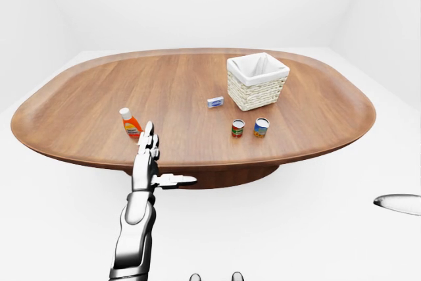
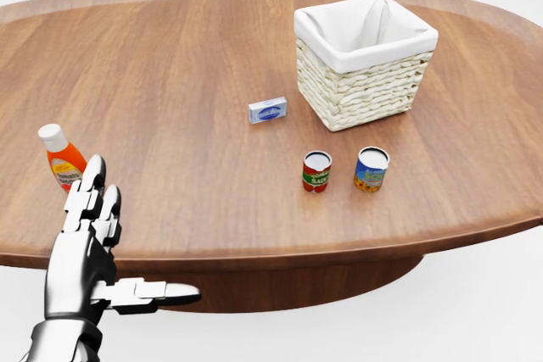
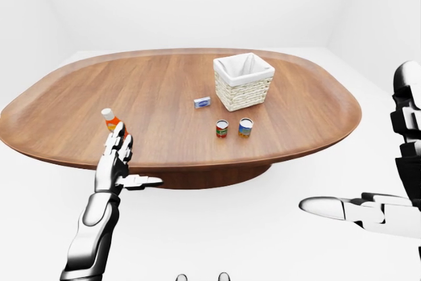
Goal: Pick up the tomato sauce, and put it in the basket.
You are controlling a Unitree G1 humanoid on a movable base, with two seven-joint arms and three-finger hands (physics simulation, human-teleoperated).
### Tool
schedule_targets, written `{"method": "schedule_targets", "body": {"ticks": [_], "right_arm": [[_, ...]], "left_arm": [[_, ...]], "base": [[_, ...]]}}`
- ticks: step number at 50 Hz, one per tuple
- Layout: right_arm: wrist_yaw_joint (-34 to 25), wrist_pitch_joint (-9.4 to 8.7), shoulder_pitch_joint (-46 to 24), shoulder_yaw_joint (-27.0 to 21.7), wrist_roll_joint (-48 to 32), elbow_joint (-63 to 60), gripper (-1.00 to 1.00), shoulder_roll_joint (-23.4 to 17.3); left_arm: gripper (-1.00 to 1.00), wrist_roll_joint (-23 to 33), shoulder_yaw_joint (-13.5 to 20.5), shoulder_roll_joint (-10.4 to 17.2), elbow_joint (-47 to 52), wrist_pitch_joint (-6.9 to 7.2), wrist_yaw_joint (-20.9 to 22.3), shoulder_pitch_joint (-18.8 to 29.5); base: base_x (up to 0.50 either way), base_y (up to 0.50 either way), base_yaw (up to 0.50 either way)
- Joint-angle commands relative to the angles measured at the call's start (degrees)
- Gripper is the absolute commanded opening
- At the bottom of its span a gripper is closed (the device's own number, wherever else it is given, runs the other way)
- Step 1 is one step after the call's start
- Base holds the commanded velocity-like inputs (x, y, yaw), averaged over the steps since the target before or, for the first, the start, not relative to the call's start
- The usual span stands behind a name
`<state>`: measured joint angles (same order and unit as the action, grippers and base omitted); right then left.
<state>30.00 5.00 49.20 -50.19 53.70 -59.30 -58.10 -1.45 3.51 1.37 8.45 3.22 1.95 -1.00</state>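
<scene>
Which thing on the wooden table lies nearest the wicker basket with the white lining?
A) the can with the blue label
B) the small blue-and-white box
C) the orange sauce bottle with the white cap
B: the small blue-and-white box sits just left of the wicker basket in the head view.

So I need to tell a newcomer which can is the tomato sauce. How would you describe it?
On the wooden table, find the wicker basket. Two small cans stand side by side below it in the head view. The tomato sauce is the left one, with a red and green label; its neighbour, the blue can, is blue and yellow.
</scene>
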Motion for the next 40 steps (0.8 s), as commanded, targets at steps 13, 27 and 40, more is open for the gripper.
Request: {"method": "schedule_targets", "body": {"ticks": [13, 27, 40], "right_arm": [[0.0, 0.0, 0.1, -0.56, 2.51, -0.7, 1.0, -4.16], [0.0, 0.0, 2.07, 1.08, 0.09, -0.7, 1.0, -4.63], [0.0, 0.0, 1.1, 1.48, 0.21, -0.7, 1.0, -6.59]], "left_arm": [[1.0, 0.61, -0.9, -0.37, -0.85, -1.4, 0.02, -0.82], [1.0, 0.59, -0.83, -0.35, -1.26, -1.81, -0.11, -0.76], [1.0, 0.53, -0.68, -0.31, -2.05, -2.45, -0.28, -0.46]], "base": [[0.0, -0.32, 0.0], [0.0, -0.32, 0.0], [0.0, -0.32, 0.0]]}}
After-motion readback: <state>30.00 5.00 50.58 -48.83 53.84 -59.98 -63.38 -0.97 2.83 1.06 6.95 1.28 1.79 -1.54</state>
